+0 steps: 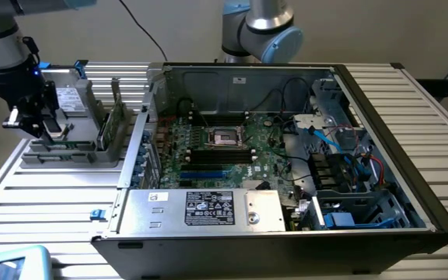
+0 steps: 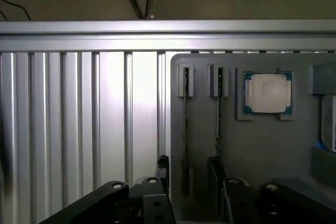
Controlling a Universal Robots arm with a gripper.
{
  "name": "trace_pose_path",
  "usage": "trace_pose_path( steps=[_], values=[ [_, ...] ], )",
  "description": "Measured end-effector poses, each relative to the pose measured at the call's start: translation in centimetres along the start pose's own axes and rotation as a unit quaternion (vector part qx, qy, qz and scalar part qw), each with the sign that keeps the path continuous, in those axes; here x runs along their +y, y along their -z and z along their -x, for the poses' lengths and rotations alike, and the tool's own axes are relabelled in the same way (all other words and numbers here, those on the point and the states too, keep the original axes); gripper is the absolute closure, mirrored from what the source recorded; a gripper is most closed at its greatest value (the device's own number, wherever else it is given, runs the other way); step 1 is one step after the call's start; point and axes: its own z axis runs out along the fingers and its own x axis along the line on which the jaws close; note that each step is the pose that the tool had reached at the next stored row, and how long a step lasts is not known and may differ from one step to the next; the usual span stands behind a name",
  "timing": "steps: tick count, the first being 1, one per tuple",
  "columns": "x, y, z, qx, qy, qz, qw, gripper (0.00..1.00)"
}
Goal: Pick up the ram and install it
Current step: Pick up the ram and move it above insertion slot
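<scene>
place: robotics lab | signs: slatted aluminium bench [image 1: 410, 105]; open PC case [image 1: 232, 81]; parts fixture [image 1: 68, 156]; robot arm [image 1: 259, 29]

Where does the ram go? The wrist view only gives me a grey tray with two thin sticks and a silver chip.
Observer: Into an open computer case beside the tray, on the exterior view's right.
Operator: Is there room inside?
Observer: The black slots on the motherboard, next to the processor socket, look empty.
Operator: Where is the robot working now?
Observer: Its gripper hangs over the tray's end farthest from the case.
</scene>
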Motion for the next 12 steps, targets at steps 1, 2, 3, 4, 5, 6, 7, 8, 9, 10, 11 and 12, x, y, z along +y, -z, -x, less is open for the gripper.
trace_pose_path(
  steps=[1, 2, 3, 4, 5, 6, 7, 8, 9, 10, 11, 12],
  values=[
    [-0.01, -0.20, 0.0, 0.0000, 0.000, 0.0000, 1.0000, 0.57],
    [-0.01, -0.37, 0.0, 0.0000, 0.000, 0.0001, 1.0000, 0.57],
    [-0.02, -0.55, 0.0, 0.0000, 0.000, 0.0001, 1.0000, 0.57],
    [-0.03, -0.73, 0.0, 0.0000, 0.000, 0.0000, 1.0000, 0.57],
    [-0.04, -0.93, 0.0, 0.0000, 0.000, 0.0000, 1.0000, 0.57],
    [-0.05, -1.11, 0.0, 0.0000, 0.000, -0.0001, 1.0000, 0.57],
    [-0.05, -1.29, 0.0, 0.0000, 0.000, 0.0000, 1.0000, 0.57],
    [-0.06, -1.46, 0.0, 0.0000, 0.000, 0.0000, 1.0000, 0.57],
    [-0.07, -1.64, 0.0, 0.0000, 0.000, 0.0000, 1.0000, 0.57],
    [-0.07, -1.83, 0.0, 0.0000, 0.000, 0.0000, 1.0000, 0.57],
    [-0.08, -2.01, 0.0, 0.0000, 0.000, 0.0000, 1.0000, 0.57],
    [-0.09, -2.19, 0.0, 0.0000, 0.000, 0.0000, 1.0000, 0.57]
  ],
)
